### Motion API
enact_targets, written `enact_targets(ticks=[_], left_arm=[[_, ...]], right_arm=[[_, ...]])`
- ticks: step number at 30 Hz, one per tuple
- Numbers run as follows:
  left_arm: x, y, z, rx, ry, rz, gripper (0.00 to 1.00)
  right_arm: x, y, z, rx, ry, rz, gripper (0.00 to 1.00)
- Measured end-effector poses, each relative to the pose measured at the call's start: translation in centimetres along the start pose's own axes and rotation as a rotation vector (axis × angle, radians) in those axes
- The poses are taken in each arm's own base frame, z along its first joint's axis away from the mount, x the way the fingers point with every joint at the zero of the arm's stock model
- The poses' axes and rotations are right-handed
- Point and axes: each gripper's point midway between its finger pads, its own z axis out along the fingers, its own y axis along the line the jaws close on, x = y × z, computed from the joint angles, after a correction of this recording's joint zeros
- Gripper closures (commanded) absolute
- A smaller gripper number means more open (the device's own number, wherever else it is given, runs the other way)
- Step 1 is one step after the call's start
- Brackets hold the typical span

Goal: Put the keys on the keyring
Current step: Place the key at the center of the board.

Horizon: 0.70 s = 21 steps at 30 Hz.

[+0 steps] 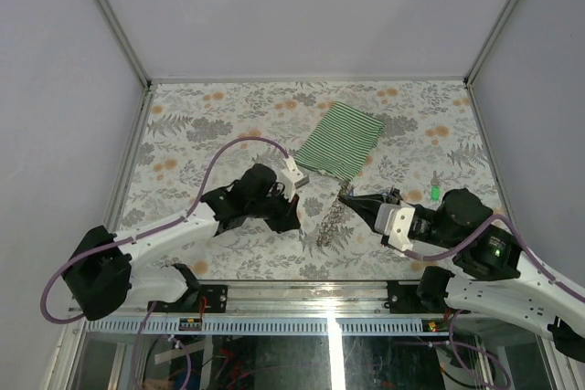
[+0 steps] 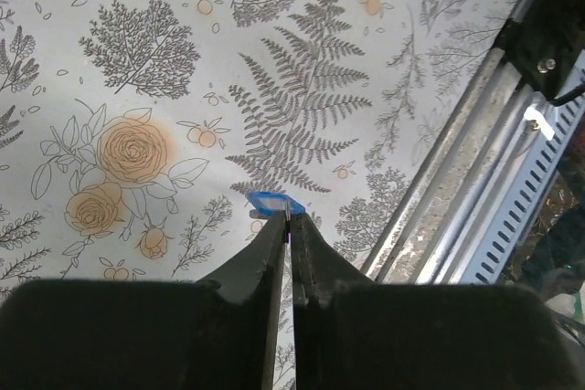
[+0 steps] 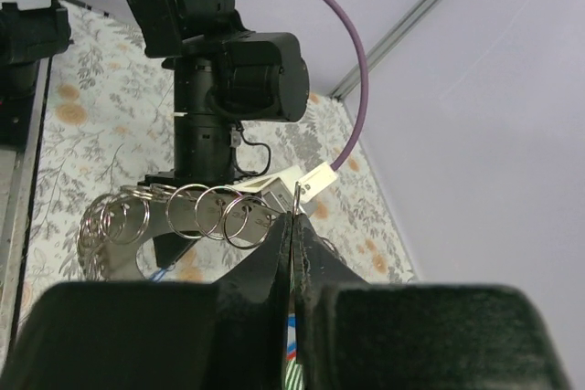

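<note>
Silvery metal links make up the keyring [image 1: 331, 219]. In the top view it reads as a short strand running from the right gripper [image 3: 292, 218] toward the near edge of the floral table cover [image 2: 137, 52], near the green-and-white striped cloth [image 1: 343, 139]. Only the right wrist view resolves it into a chain of overlapping wire rings. There the fingers are pressed together, with the end ring pinched at their tips.

The blue key [image 2: 274, 202] shows clearly only in the left wrist view. It sits at the very tips of the left gripper [image 2: 289, 224], whose fingers are closed to a hairline slit, with the tag's thin metal loop caught between them. In the top view this tag is hidden under the left arm's wrist. That view also shows the two grippers near each other, with the keyring between them.

The far end of the chain blurs in the right wrist view. Whether the key touches the cover cannot be told.
</note>
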Motion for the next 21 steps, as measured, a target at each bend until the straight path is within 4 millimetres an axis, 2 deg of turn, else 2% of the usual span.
enact_targets(ticks=[9,14,17,20,21], left_arm=[[1.3,2.0,1.6,-0.059,0.02,0.008,0.86],[1.2,2.2,1.4,-0.071,0.012,0.02,0.8],[0.0,1.7,0.3,-0.072,-0.043,0.054,0.75],[-3.1,0.2,-2.4,-0.061,-0.183,0.127,0.71],[-4.7,-0.7,-3.8,-0.05,-0.259,0.166,0.68]], right_arm=[[1.4,1.2,-0.2,-0.042,0.055,0.029,1.0],[1.8,1.5,-0.3,-0.054,0.073,0.036,1.0],[2.1,1.8,-0.4,-0.066,0.086,0.04,1.0],[2.4,2.3,-0.4,-0.091,0.091,0.044,1.0],[2.4,2.5,-0.3,-0.098,0.091,0.046,1.0]])
